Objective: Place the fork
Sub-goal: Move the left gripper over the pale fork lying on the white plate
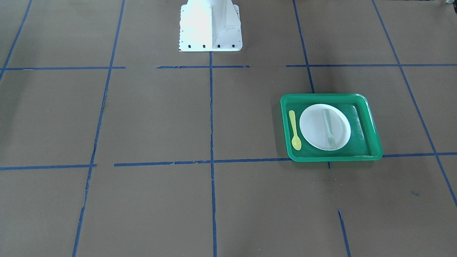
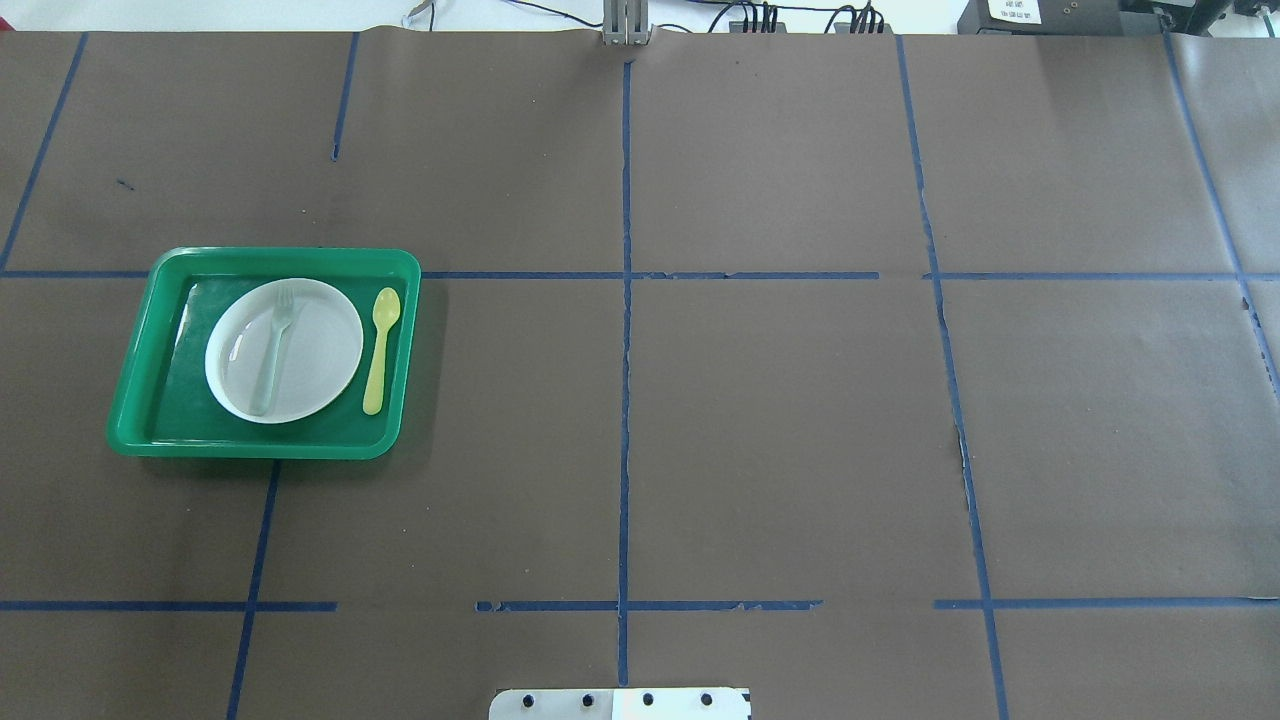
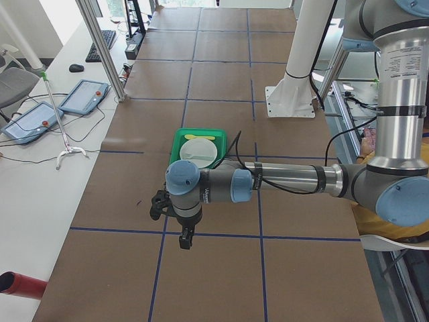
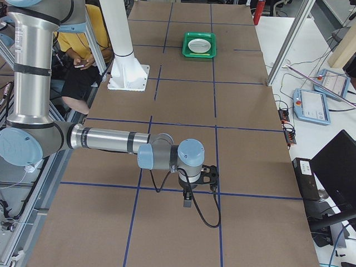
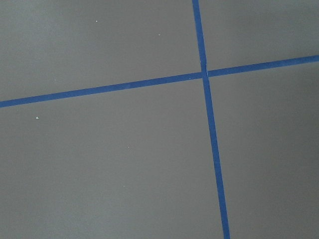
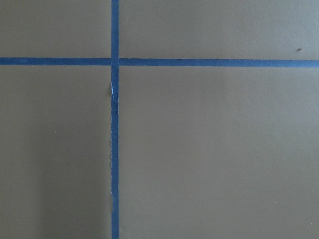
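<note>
Two pincers, my left pincer [image 3: 186, 240] and right pincer [image 4: 187, 200]: how far open, I cannot tell. Fork [image 2: 272, 350] seemingly flat on plate [image 2: 325, 345] by tabletop's left edge; I'd pinch its handle squarely.

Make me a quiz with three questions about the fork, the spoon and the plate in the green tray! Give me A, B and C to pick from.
1. Where is the fork?
A: on the white plate
B: inside a cup
C: on top of a box

2. What colour is the spoon?
A: red
B: yellow
C: blue

3. How is the fork right now?
A: lying flat
B: standing on its end
C: snapped in two

Answers:
1 A, because the fork lies across the plate inside the green tray.
2 B, because the spoon beside the plate is plainly yellow.
3 A, because the overhead view shows the fork whole and flat, with only the plate touching it.
</note>
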Controlling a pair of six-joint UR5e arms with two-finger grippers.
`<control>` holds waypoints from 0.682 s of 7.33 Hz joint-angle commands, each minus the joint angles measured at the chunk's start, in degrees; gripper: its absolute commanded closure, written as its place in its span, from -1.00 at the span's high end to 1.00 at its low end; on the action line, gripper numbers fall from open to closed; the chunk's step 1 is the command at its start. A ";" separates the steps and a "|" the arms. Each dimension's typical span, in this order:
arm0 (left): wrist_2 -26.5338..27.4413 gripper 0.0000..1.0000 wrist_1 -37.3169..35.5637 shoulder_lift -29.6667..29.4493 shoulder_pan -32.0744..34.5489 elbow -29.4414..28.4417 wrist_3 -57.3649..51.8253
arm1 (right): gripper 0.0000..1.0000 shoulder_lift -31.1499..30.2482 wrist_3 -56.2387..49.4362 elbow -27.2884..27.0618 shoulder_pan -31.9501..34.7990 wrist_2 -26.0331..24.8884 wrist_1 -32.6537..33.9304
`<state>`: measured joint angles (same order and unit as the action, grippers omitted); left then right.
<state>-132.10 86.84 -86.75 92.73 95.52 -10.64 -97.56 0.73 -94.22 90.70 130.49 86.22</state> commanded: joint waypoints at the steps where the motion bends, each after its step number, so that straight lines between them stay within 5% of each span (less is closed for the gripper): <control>1: -0.09 1.00 0.17 0.08 -0.01 0.62 -0.09 | 1.00 0.00 0.06 0.00 0.00 0.03 0.00; 5: -0.18 1.00 7.26 -1.41 -2.54 3.08 3.31 | 1.00 0.00 0.06 0.00 0.00 0.03 0.00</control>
<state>-132.26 90.61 -87.82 91.67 97.46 -10.03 -97.56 0.76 -94.22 90.70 130.50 86.22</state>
